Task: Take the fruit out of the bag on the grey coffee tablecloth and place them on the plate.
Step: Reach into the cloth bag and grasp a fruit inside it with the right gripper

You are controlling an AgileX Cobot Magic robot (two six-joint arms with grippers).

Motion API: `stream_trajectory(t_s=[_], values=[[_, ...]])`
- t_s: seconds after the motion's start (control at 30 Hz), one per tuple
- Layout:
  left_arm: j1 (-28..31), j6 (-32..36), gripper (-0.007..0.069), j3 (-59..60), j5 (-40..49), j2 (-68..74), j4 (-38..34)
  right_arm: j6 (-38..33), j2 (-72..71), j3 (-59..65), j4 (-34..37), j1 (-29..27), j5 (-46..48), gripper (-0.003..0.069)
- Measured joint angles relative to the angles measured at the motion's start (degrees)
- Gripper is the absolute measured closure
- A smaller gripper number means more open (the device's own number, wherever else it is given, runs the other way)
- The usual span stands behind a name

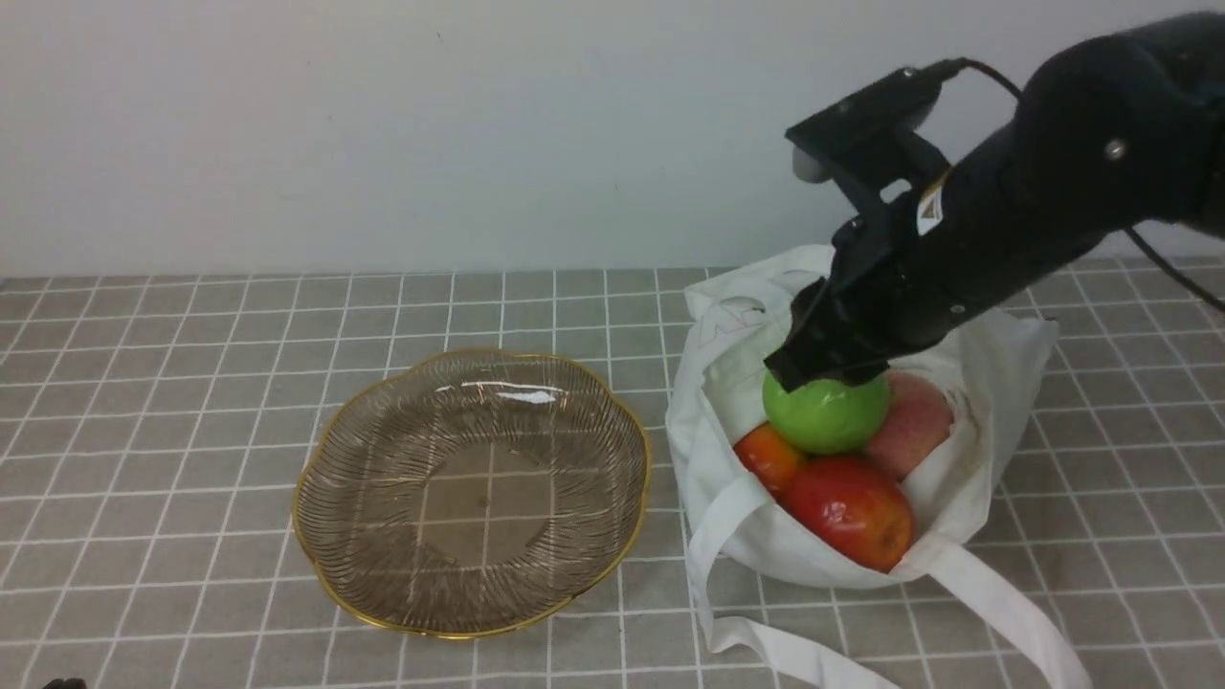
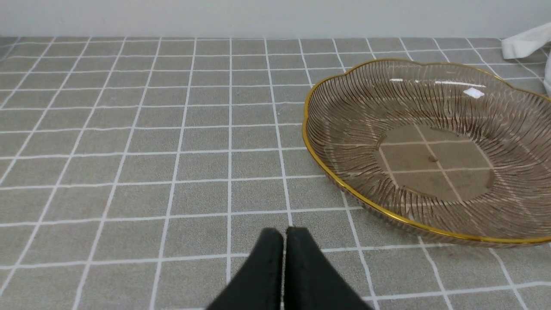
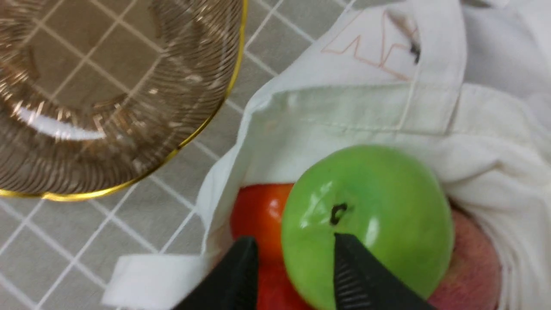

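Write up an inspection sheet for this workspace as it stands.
Surface: grey coffee tablecloth, white grid, flat.
Job's things: plate empty, beside the bag; the open bag holds green apple on top, red apple, peach, orange fruit.
Clutter: nothing seen.
Grippers: right claw open, above the green apple, not closed round it; left claw shut, over bare cloth.
Cables: black cable at the right arm.
Surroundings: plain pale wall behind.
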Motion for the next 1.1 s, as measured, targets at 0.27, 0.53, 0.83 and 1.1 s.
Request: stream_trajectory(t_s=[0.27, 0.53, 0.83, 1.1], values=[[0.0, 0.0, 0.0632, 0.0, 0.0, 0.0, 0.0, 18.2, 4.7, -0.1, -14.0, 1.0, -3.1, 0.0012], [0.0, 0.0, 0.0632, 0.0, 0.0, 0.0, 0.0, 25.2, 9.3, -0.1, -16.1, 1.0, -3.4, -0.0032], [0.0, 0.0, 0.0632, 0.0, 0.0, 0.0, 0.0, 25.0, 9.7, -0.7, -14.8, 1.0, -1.3, 0.0047], [0.0, 0.0, 0.0632, 0.0, 0.0, 0.0, 0.0, 23.3, 8.2, -1.0, -13.4, 1.0, 2.4, 0.0172]])
